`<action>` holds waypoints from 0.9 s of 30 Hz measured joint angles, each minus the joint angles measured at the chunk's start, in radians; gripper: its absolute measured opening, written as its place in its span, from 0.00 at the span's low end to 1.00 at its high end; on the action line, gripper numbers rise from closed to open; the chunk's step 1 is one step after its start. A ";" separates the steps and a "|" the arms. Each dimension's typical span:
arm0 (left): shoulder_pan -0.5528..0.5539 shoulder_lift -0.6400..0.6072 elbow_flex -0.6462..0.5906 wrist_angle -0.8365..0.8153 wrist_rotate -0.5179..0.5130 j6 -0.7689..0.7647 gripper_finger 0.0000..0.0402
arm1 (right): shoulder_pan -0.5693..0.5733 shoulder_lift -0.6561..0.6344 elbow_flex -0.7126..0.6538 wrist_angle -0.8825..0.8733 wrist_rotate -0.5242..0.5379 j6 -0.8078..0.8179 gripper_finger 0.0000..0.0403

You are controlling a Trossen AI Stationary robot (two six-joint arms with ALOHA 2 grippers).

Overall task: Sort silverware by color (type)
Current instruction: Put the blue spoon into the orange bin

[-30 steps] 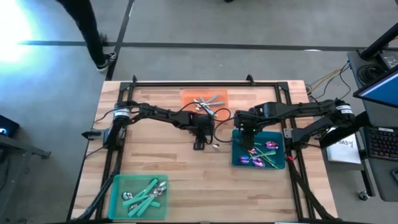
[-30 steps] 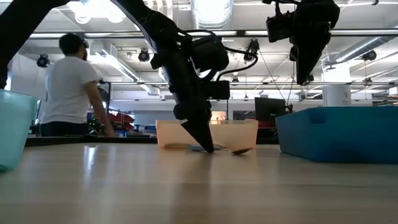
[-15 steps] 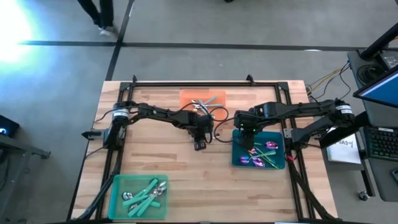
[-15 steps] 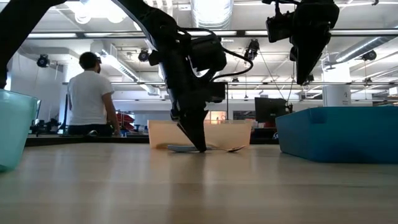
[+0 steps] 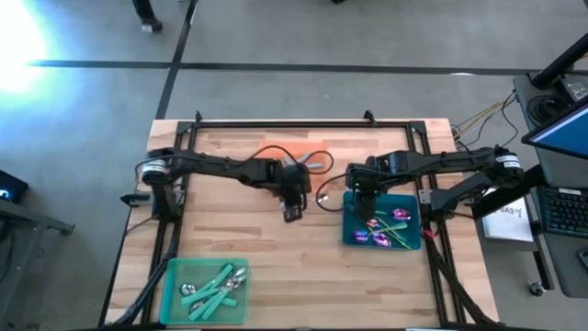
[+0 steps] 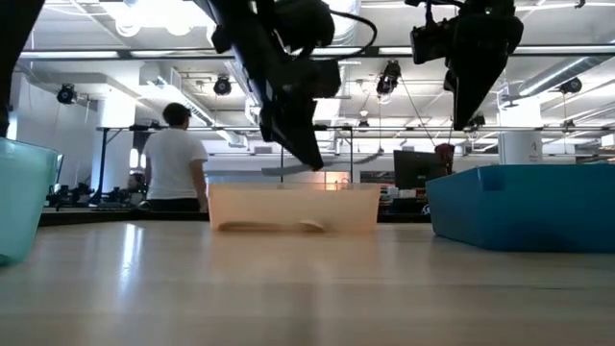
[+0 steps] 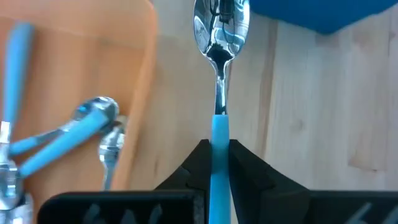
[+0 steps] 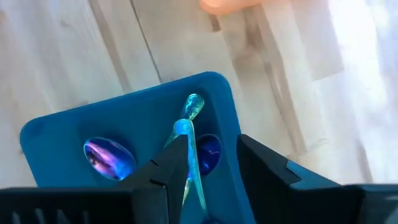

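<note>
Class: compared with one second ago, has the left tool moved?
Yes. In the low view the left tool, shut on a spoon, has risen off the table, above the orange tray.

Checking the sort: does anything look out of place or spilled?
Nothing stands out. The left gripper holds a spoon level by its handle above the table, beside the orange tray; the right gripper hangs over the blue tray. No loose piece shows.

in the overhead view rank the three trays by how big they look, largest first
1. Green tray, near the left front corner: looks largest.
2. Blue tray, under the right arm: slightly smaller, though partly covered.
3. Orange tray, at the far edge: only part of it shows past the left arm, so its rank is unsure.
</note>
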 joint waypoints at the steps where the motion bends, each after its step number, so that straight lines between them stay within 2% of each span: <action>1: 0.000 -0.015 0.000 -0.001 -0.006 -0.001 0.04 | 0.000 0.000 0.000 0.002 0.003 -0.004 0.32; 5: -0.002 -0.099 -0.001 -0.015 -0.102 -0.019 0.04 | 0.001 0.000 0.000 0.071 0.028 -0.022 0.32; 9: -0.010 -0.177 -0.014 -0.041 -0.244 -0.048 0.04 | 0.002 0.000 -0.019 0.245 0.035 -0.088 0.32; 13: -0.036 -0.276 -0.054 -0.032 -0.392 -0.092 0.04 | 0.002 0.000 -0.084 0.507 0.036 -0.164 0.32; 18: -0.089 -0.398 -0.173 0.031 -0.554 -0.199 0.04 | 0.000 0.000 -0.195 0.922 0.037 -0.250 0.32; 24: -0.189 -0.518 -0.377 0.418 -0.754 -0.238 0.04 | -0.003 0.000 -0.351 1.536 0.036 -0.238 0.32; 27: -0.233 -0.533 -0.477 0.690 -0.815 -0.179 0.04 | -0.003 0.000 -0.406 1.717 0.035 -0.182 0.32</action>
